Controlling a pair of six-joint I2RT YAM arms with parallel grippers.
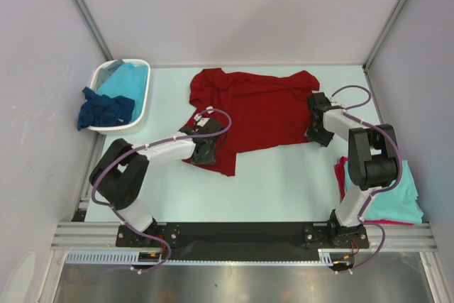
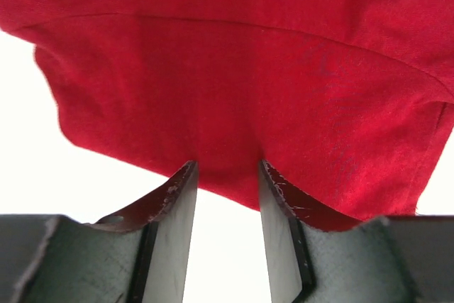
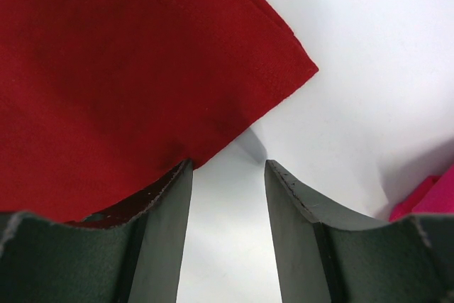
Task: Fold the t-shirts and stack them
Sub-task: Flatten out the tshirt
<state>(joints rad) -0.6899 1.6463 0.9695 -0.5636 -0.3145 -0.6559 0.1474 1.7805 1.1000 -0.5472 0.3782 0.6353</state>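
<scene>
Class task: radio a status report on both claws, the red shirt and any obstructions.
Left claw open at near-left edge of red shirt. Right claw open at its right edge. Shirt spread out, ungripped. Path clear.

The dark red t-shirt (image 1: 259,108) is soft, matt cloth, finely knit, with a stitched seam showing in my left wrist view; my left fingers (image 2: 174,239) are dark, matt and smooth-faced, their edges scuffed pale; my right fingers (image 3: 294,246) look the same, nicked along the rim; the table (image 1: 284,182) is smooth and pale with a faint sheen; the basket (image 1: 145,97) at the upper left of the top view is glossy white plastic; the rail (image 1: 85,235) at the bottom is bare, ribbed metal.
</scene>
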